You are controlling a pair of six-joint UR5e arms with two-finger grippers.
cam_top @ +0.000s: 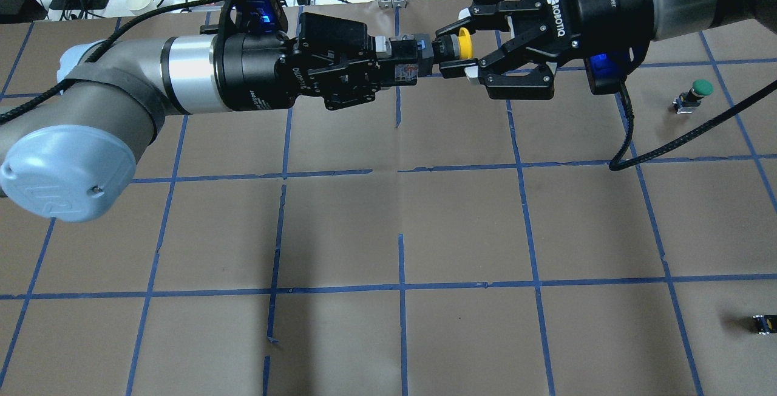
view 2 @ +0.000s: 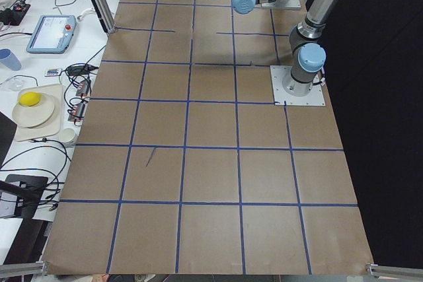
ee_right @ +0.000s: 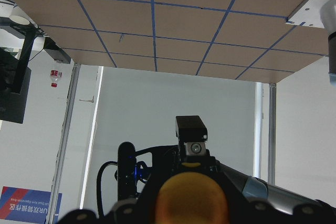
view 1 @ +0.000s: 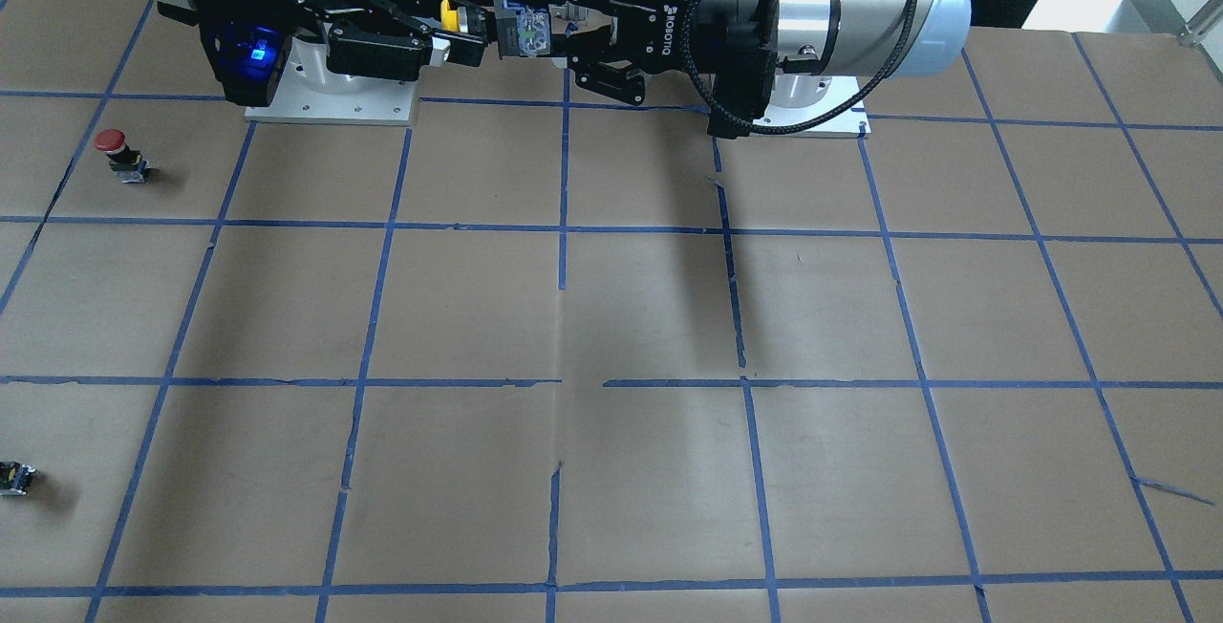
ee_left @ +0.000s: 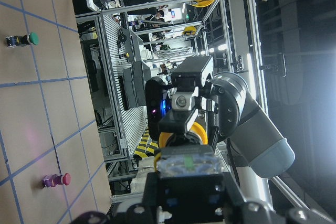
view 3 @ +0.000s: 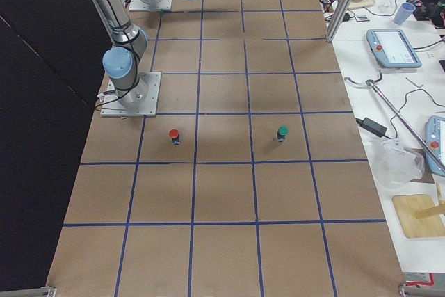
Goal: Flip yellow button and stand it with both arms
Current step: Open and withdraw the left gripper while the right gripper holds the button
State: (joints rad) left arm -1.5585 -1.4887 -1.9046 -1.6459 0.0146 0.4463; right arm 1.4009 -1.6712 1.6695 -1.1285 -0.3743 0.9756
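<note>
Above the bench [cam_top: 461, 220], at twelve o'clock in the overhead view, the yellow button [cam_top: 465, 44] hangs in mid-air between the two arms. It lies level, its long axis running from nine o'clock to three o'clock, with the grey base at the nine o'clock end and the yellow cap at the three o'clock end.

The left end effector [cam_top: 408, 67] comes in from nine o'clock and is clamped on the grey base. The right end effector [cam_top: 450, 53] comes in from three o'clock and looks pinched on the black neck just behind the cap. Neither arm is nearer; both meet at the button.

My guess is that the right arm, holding the cap end, is better placed to stand it base down once the left lets go.

Counted:
- two arms
- one yellow button
- one red button [view 1: 119, 153], at about four o'clock
- one green button [cam_top: 695, 93], at about two o'clock
</note>
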